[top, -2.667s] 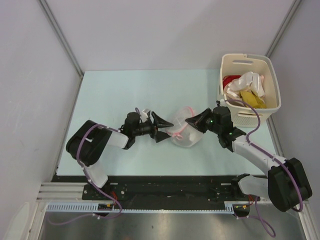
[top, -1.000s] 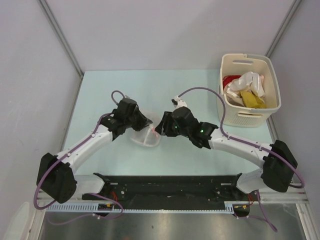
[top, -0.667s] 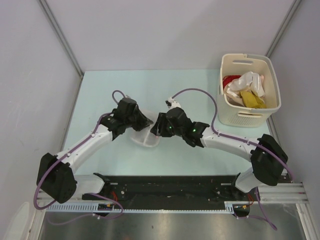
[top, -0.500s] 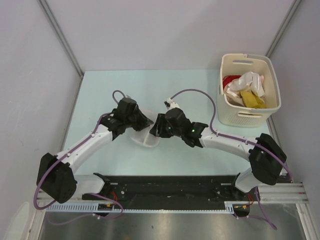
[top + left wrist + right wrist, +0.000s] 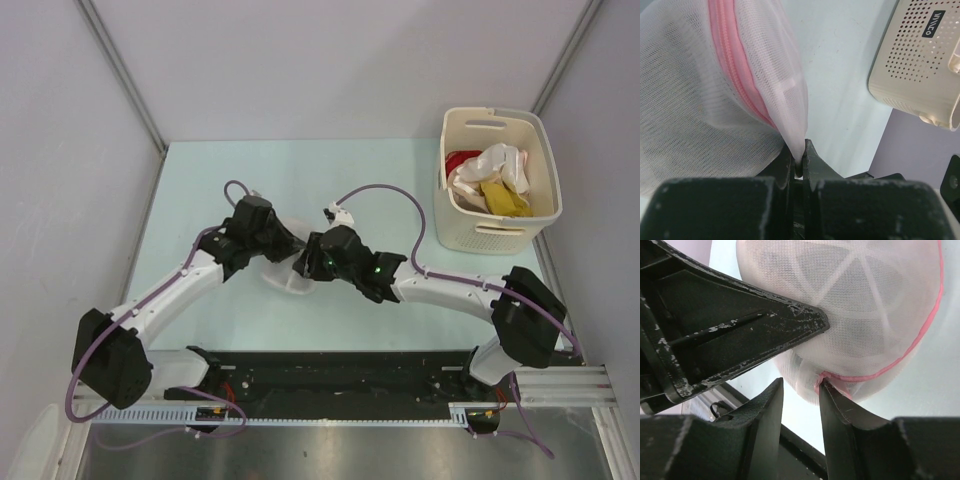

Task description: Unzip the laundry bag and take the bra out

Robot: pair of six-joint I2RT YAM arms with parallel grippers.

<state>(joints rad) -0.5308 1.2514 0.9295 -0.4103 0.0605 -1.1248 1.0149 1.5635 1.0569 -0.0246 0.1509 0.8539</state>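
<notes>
Above the middle of the table (image 5: 200,180), the laundry bag (image 5: 288,272) looked zipped shut, left gripper (image 5: 799,148) pinching its mesh, right gripper (image 5: 801,385) slightly spread beside the pink zipper (image 5: 735,75), no bra visible.

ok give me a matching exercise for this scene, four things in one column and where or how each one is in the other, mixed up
Column one:
1. laundry bag
2. left gripper
3. right gripper
4. basket

Column two:
a. at the far right, with white, yellow and red clothes inside
b. jaws apart, tips at the pink trim
c. shut on a fold of white mesh
d. held up above the table between the two arms' tips

Pairs: 1-d, 2-c, 3-b, 4-a
</notes>
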